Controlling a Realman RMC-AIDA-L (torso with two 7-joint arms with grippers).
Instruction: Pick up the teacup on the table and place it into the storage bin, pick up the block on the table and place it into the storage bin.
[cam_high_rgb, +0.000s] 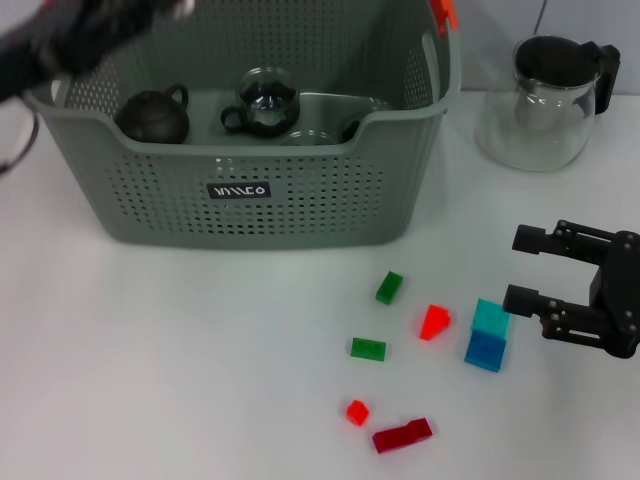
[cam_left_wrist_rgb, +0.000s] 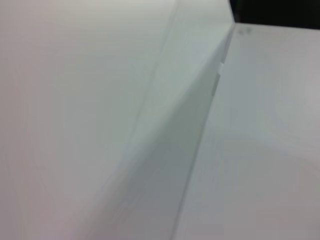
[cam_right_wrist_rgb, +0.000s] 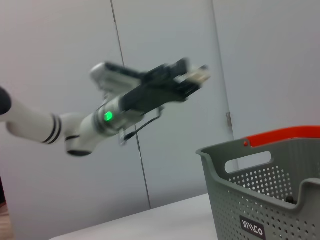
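Note:
The grey-green perforated storage bin (cam_high_rgb: 240, 190) stands at the back of the table and also shows in the right wrist view (cam_right_wrist_rgb: 270, 210). Inside it lie a dark brown teacup-like vessel (cam_high_rgb: 152, 116) and a glass cup with a black handle (cam_high_rgb: 263, 106). Several small blocks lie on the table: two green (cam_high_rgb: 389, 287) (cam_high_rgb: 368, 348), two red (cam_high_rgb: 434, 322) (cam_high_rgb: 357, 411), a dark red (cam_high_rgb: 402, 435), and a cyan block on a blue one (cam_high_rgb: 488, 335). My right gripper (cam_high_rgb: 522, 268) is open and empty just right of the cyan block. My left gripper (cam_right_wrist_rgb: 192, 77) is raised above the bin's left rear corner, blurred.
A glass teapot with a black lid (cam_high_rgb: 548, 100) stands at the back right, beside the bin. The bin has an orange handle clip (cam_high_rgb: 443, 12). The left wrist view shows only pale wall panels (cam_left_wrist_rgb: 125, 100).

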